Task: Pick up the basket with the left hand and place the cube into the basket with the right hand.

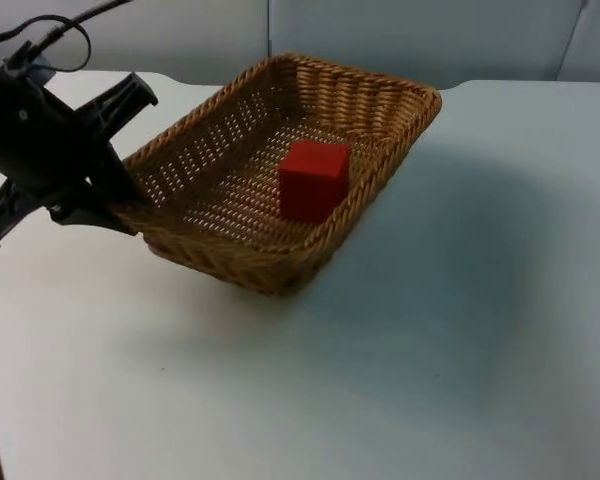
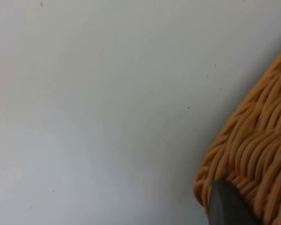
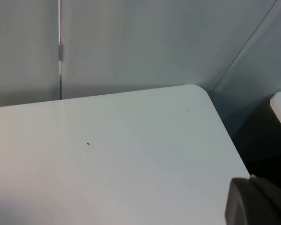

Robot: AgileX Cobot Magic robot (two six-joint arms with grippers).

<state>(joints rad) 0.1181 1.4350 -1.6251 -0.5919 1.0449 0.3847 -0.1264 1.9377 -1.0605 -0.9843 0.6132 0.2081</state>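
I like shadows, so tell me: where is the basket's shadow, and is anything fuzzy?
Top view: the wicker basket, held at its rim by the left tool, throws a soft shadow on the white table below and to its right; the red cube is lit from above. Left wrist view: the close weave looks fuzzy.

We found ourselves in what looked like a robotics lab or test cell. A plain white desk [image 1: 460, 350] with rounded corners ended at grey partition panels [image 3: 131, 42], joined by a vertical seam. A black robot arm [image 1: 40, 140] reached over the desk; beside its jaws sat only a wicker basket [image 1: 240, 262] holding a red cube [image 1: 313, 180], like staged props.
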